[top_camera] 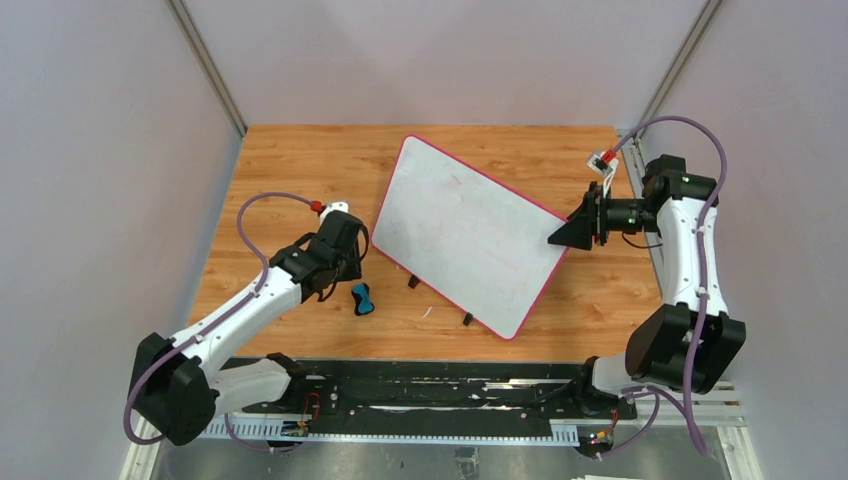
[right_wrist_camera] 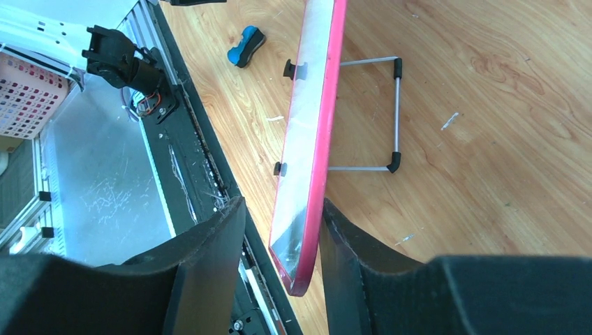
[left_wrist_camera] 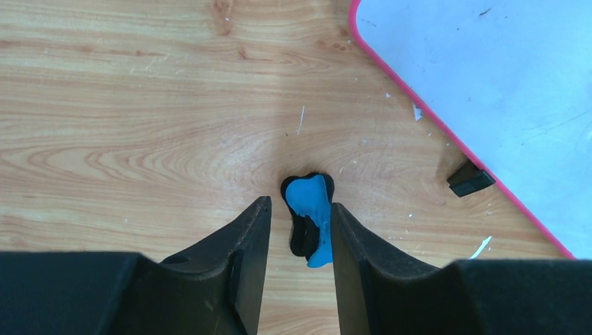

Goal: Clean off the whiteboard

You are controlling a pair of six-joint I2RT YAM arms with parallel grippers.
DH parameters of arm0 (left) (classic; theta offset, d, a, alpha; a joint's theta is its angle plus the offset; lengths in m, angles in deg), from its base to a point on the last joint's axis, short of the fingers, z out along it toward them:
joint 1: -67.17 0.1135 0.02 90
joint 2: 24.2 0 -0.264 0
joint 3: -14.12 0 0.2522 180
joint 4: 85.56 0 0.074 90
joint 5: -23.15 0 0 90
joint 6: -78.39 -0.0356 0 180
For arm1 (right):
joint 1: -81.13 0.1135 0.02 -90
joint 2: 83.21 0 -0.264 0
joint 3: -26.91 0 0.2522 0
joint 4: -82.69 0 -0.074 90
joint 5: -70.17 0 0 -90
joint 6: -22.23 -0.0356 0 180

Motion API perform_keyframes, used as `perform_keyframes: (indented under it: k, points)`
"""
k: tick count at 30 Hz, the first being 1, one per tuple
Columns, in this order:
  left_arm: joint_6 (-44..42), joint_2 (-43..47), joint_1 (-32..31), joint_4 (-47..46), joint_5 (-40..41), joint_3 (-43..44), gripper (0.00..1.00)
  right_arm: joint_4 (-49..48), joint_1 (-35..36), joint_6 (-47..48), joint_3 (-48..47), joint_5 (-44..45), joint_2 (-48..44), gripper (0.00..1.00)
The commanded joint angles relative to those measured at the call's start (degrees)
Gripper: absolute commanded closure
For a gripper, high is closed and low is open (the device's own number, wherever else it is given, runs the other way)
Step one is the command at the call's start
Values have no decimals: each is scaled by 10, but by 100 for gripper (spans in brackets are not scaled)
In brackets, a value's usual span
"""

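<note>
1. The whiteboard (top_camera: 465, 235), smooth, round-cornered and pink-rimmed, leans on a wire stand (right_wrist_camera: 396, 115) mid-table (top_camera: 300, 160), on woodgrain.
2. A waisted blue-and-black eraser (left_wrist_camera: 311, 209) lies at its 8 o'clock.
3. The left gripper (left_wrist_camera: 299, 204) points down, jaws parted astride the eraser.
4. The right gripper (right_wrist_camera: 282, 202) reaches level, jaws parted astride the board's 3 o'clock edge.

The eraser (left_wrist_camera: 311, 209) was framed on the bench (left_wrist_camera: 139, 105) within the spread left claw (left_wrist_camera: 299, 208); the whiteboard (left_wrist_camera: 502, 77) was seen nearby, upper right.

Bright, even overhead light left only faint, soft shadows on the wooden table (top_camera: 300, 160). All three views were sharp; the whiteboard (top_camera: 465, 235) looked slightly washed out, without hard glare.
</note>
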Motion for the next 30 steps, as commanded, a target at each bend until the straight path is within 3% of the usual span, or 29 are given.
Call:
perform_keyframes:
  k: [1, 13, 17, 23, 26, 30]
  points:
    - [5, 26, -3, -21, 33, 2, 59, 16, -6, -9, -31, 13, -16, 56]
    - [-20, 78, 25, -3, 85, 21, 53, 19, -134, -46, -174, 48, -2, 49]
    - [-35, 74, 53, -11, 85, 48, 49, -85, -198, -156, -206, 78, 12, 47]
    - [-37, 49, 75, -33, 128, 84, 37, -384, -218, -330, -67, 226, -19, 47]
    - [-30, 36, 77, -57, 148, 87, 18, -515, -198, -363, 56, 325, -46, 47]
    - [-26, 19, 78, -64, 158, 93, 8, -674, -147, -373, 212, 440, -80, 48]
